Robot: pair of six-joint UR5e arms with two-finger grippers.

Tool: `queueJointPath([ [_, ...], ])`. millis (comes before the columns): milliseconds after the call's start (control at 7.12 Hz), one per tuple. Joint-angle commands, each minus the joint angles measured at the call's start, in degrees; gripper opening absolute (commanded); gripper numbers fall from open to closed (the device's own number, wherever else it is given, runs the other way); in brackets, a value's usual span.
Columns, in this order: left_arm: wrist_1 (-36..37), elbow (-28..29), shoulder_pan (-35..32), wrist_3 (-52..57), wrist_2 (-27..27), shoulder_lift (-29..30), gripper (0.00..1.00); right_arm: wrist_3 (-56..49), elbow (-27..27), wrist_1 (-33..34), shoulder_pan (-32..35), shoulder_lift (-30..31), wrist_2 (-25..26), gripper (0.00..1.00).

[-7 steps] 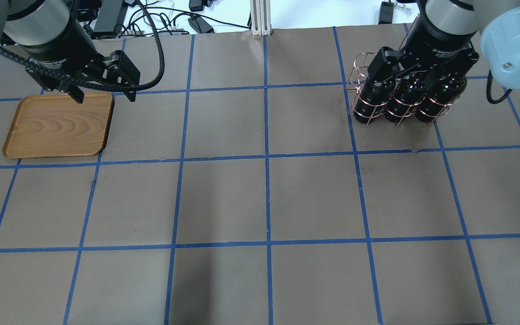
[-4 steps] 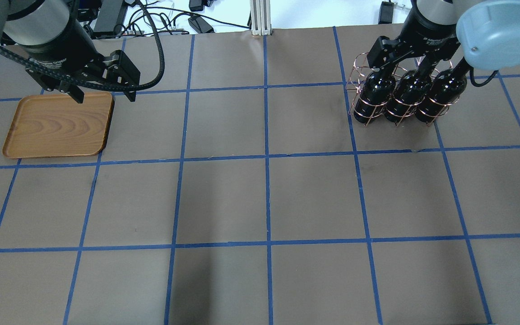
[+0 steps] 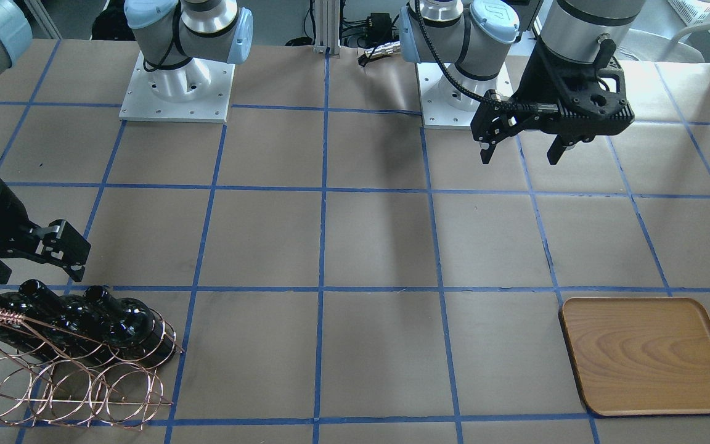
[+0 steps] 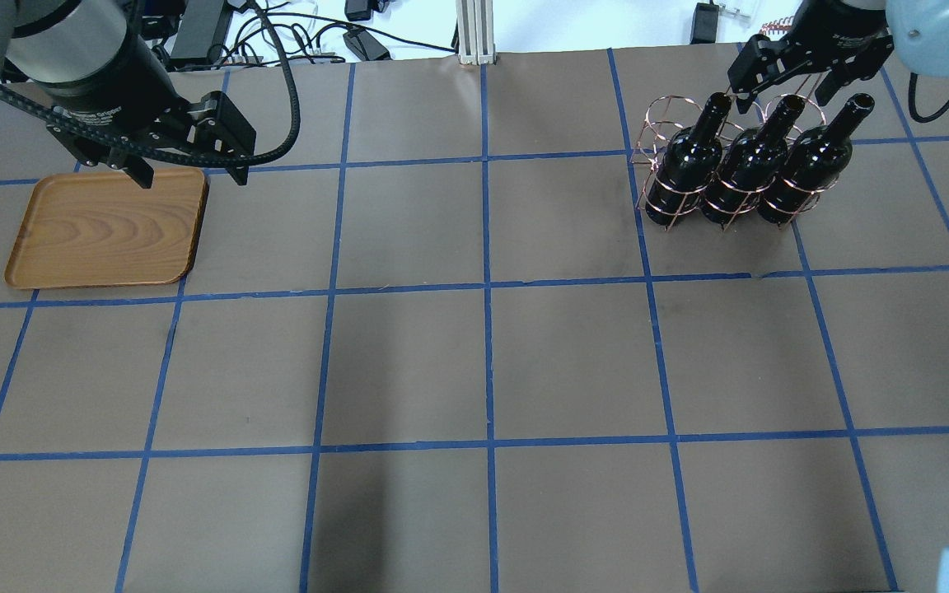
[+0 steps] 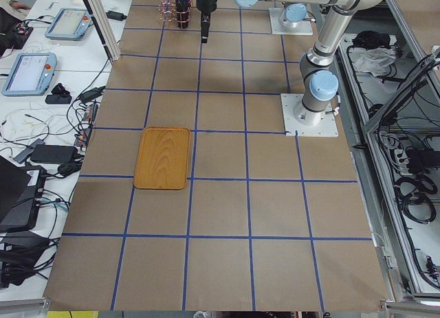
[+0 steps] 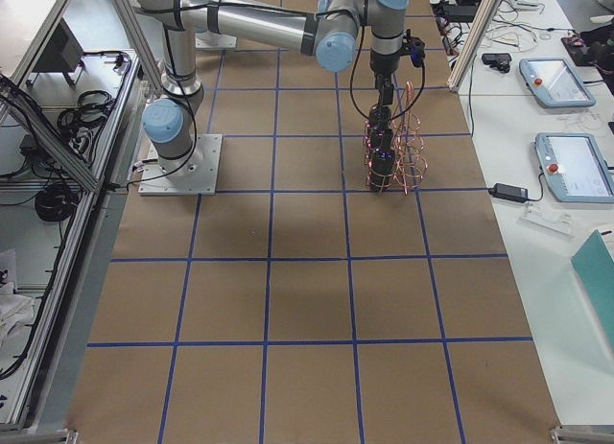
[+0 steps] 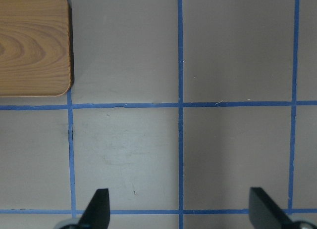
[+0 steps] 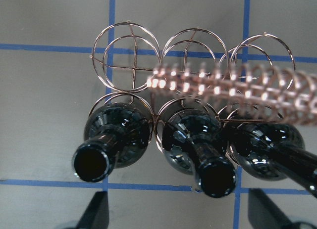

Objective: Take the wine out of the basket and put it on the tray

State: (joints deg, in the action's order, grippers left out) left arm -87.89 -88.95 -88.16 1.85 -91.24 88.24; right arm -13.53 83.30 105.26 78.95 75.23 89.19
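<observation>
From above, the right gripper (image 4: 787,86) is hanging wide open over three wine bottles (image 4: 750,177), holding nothing; the bottles are standing in the basket (image 4: 649,140) at the far right; the tray (image 4: 108,226) is lying far to the left, with the left gripper (image 4: 189,175) hovering wide open at its edge. In the right wrist view, bottle mouths are showing just past the fingers (image 8: 96,211); I think it is reaching for one; next it is needing to drop, squeeze a neck, and lift straight up.

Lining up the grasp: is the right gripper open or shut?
Open. The right wrist view shows the right gripper with fingers wide apart, touching none of the wine bottles.
</observation>
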Motion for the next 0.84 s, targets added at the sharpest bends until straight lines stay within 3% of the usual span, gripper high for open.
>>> queueJointPath([
  [0,-0.1,0.0,0.0,0.0,0.0,0.0,1.00,0.6,-0.1,0.2,-1.1,-1.2,0.1,0.96],
  [702,0.0,-0.1,0.0,0.0,0.1,0.0,1.00,3.4,-0.7,0.2,-1.1,-5.7,-0.1,0.92],
])
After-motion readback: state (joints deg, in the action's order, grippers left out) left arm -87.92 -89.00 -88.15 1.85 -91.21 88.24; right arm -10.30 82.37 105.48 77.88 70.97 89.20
